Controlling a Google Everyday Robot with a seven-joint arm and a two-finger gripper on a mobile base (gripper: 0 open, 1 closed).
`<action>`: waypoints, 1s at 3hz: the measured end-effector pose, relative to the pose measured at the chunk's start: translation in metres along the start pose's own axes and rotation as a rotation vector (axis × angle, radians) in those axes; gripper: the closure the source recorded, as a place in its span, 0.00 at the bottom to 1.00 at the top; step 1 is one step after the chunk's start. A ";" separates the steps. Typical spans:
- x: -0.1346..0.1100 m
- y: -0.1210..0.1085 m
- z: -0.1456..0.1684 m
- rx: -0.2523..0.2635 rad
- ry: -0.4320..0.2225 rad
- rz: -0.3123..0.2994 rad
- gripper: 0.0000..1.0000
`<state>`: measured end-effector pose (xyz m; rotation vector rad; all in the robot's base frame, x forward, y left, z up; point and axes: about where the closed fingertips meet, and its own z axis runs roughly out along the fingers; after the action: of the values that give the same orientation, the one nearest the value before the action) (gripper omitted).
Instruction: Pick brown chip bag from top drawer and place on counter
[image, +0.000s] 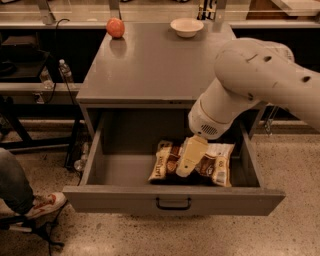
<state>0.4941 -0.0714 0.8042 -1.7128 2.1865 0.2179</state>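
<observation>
The brown chip bag (215, 162) lies flat in the open top drawer (172, 200), right of its middle, cream end to the right. My gripper (184, 170) hangs from the white arm slanting down to the left over the middle of the bag, its cream fingers (190, 156) low over the bag's dark part, hiding that part. The bag still rests on the drawer floor. The grey counter (155, 62) above the drawer is flat and wide.
A red apple (115, 27) sits at the counter's back left and a white bowl (186, 26) at its back middle. A person's leg and red-white shoe (42, 205) are on the floor left of the drawer. Dark shelving with bottles stands to the left.
</observation>
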 end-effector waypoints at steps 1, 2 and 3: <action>0.009 -0.029 0.028 0.019 0.056 -0.017 0.00; 0.030 -0.053 0.049 0.033 0.105 0.004 0.00; 0.052 -0.067 0.065 0.035 0.142 0.044 0.00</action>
<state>0.5598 -0.1137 0.7313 -1.7100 2.3169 0.0701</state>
